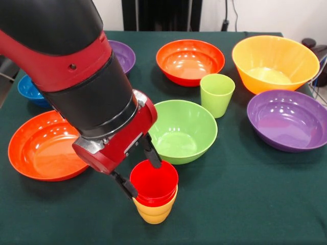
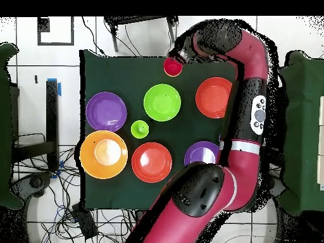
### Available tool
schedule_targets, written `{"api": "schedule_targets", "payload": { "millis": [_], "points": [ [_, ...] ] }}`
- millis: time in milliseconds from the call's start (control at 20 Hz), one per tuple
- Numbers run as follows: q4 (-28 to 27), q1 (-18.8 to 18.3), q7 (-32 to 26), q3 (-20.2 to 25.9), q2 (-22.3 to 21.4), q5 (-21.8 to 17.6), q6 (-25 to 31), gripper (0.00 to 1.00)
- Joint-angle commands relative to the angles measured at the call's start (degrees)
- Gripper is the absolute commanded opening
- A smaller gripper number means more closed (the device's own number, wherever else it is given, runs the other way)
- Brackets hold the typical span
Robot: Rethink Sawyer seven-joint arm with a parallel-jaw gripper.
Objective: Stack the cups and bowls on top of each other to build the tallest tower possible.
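Note:
The red cup (image 1: 154, 184) sits nested in the yellow cup (image 1: 154, 212) near the table's front edge; it also shows in the overhead view (image 2: 172, 66). My gripper (image 1: 143, 176) comes down from the upper left, with one finger over the red cup's far rim and one at its left side, both open. The light green cup (image 1: 217, 94) stands upright beside the light green bowl (image 1: 183, 130). The small blue bowl (image 1: 28, 89) is at the far left, partly behind my arm.
Red-orange bowls lie at left (image 1: 43, 148) and at the back middle (image 1: 190, 61). The large orange bowl (image 1: 275, 62) and a purple bowl (image 1: 288, 120) are at right. Another purple bowl (image 1: 124, 55) is behind my arm. A dark green cloth (image 1: 245, 204) covers the table.

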Motion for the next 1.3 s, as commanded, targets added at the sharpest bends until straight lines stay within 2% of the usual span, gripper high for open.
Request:
{"api": "schedule_targets", "payload": {
  "millis": [50,400,650,750,850,950,1200,1300],
  "points": [
    [3.5,1.4,15.2,-2.6,-6.5,1.9,2.2,1.00],
    [-0.1,2.2,17.4,-3.0,-10.9,1.8,8.4,1.00],
    [1.1,1.9,20.1,-4.0,-14.6,2.9,10.1,1.00],
    [3.7,1.7,22.4,-5.3,-16.9,4.2,9.6,1.00],
    [9.2,0.8,24.8,-7.2,-20.0,6.4,6.6,1.00],
    [17.0,-0.5,26.6,-9.3,-23.9,8.8,2.2,1.00],
    [42.3,-5.5,26.7,-12.1,-36.2,13.8,-12.1,1.00],
    [51.1,-7.3,26.3,-12.8,-41.1,15.1,-16.2,1.00]
  ]
}}
